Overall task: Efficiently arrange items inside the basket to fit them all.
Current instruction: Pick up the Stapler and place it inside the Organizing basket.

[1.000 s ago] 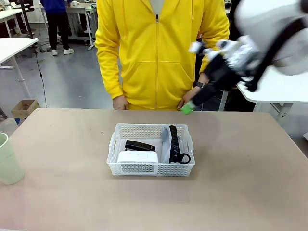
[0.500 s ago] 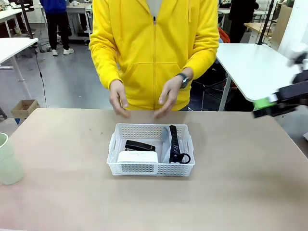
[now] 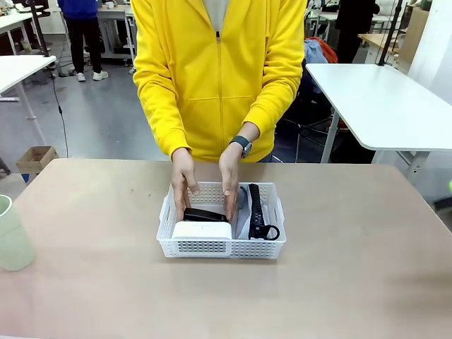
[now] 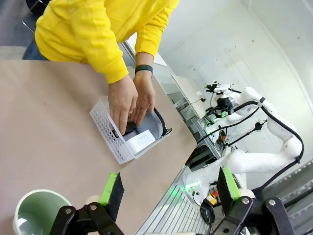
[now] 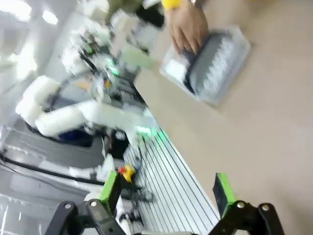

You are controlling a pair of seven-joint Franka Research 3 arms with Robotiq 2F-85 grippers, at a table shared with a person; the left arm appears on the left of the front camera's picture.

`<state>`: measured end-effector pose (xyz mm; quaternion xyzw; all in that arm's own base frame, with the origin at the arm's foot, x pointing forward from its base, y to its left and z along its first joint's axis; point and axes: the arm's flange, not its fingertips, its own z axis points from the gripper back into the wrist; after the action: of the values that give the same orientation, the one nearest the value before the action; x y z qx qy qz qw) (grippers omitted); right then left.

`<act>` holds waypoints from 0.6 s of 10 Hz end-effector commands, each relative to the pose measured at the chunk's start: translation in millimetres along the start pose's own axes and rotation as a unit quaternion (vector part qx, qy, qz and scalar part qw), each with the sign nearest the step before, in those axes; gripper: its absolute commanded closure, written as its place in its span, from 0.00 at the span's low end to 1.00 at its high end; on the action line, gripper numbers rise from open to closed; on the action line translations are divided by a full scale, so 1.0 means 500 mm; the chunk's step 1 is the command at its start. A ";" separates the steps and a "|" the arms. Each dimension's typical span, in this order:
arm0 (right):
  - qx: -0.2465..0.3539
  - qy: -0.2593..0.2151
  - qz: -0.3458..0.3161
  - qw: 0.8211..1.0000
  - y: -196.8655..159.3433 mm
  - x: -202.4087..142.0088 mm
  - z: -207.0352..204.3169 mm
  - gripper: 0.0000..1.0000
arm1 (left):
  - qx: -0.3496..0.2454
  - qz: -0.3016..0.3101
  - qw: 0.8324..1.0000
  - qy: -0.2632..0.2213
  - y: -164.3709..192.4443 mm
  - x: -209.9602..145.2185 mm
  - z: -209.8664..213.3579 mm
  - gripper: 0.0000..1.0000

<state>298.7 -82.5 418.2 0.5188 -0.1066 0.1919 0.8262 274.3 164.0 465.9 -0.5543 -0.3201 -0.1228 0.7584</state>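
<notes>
Moved since a second ago — person's hands, down from above the far rim into the basket [image 3: 220,248]; right arm, swung out of the middle of the table [image 3: 353,282] toward its own side.

Hands: the one with the wristwatch [image 3: 229,180] and the other hand [image 3: 185,180], fingers straight and pointing down, set at either end of the black stapler [image 3: 205,214]. They bracket it; whether they are squeezing it or only touching cannot be told.

Basket: mid-table, in front of the person. Contents — stapler toward the far side, small white box [image 3: 202,230] just in front of it against the near wall, grey pouch [image 3: 256,212] with its black band lying lengthwise along the robot's-right end.

Pale green cup [image 3: 10,236]: standing upright on the table at the robot's left, well apart from the basket, empty inside as seen from the left wrist.

Left gripper [image 4: 169,182]: jaws wide, nothing between them, above the cup's side of the table.

Right gripper [image 5: 167,186]: jaws wide, nothing held, view blurred.

Assessment: the person appears to be shifting the stapler to free space; the cup is not yet in, so the task looks unfinished.
</notes>
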 end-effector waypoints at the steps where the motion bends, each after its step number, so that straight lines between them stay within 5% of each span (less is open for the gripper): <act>1: 0.016 -0.049 -0.001 0.999 0.039 -0.004 0.039 0.00 | -0.008 -0.002 1.000 -0.006 -0.007 0.004 0.000 0.00; 6: 0.016 -0.049 -0.001 0.999 0.039 -0.004 0.039 0.00 | -0.008 -0.002 1.000 -0.006 -0.007 0.004 0.000 0.00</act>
<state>288.4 -96.4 439.5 0.5313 -0.1468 0.1772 0.8153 274.1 164.0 466.2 -0.5540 -0.3206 -0.1231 0.7584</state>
